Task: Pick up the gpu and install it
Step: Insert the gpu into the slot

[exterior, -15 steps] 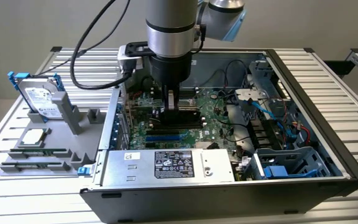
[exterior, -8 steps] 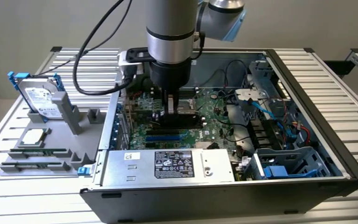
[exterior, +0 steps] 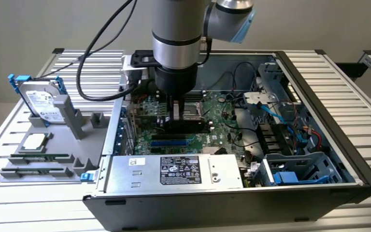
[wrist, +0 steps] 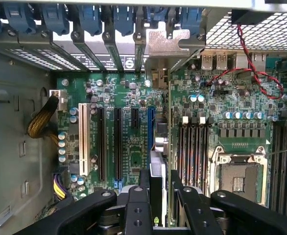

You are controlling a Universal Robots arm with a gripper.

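My gripper (exterior: 180, 117) reaches down into the open computer case (exterior: 340, 145), over the motherboard (exterior: 224, 121). It is shut on the gpu (exterior: 192, 126), a dark card standing on edge beneath the fingers. In the wrist view the gpu (wrist: 159, 139) is seen edge-on between the two black fingers (wrist: 144, 178) of my gripper (wrist: 159, 177). The card runs along the blue expansion slot (wrist: 150, 122), and its silver end bracket (wrist: 168, 44) is at the case's rear slot openings. Whether the card sits in the slot I cannot tell.
Black and white expansion slots (wrist: 102, 142) lie beside the card, and memory slots and the CPU socket (wrist: 239, 178) on its other side. The power supply (exterior: 172, 171), a drive cage (exterior: 301, 169) and cables (exterior: 269, 116) crowd the case. A grey tray (exterior: 76, 162) at the exterior view's left holds a hard drive (exterior: 40, 104) and memory sticks (exterior: 37, 158).
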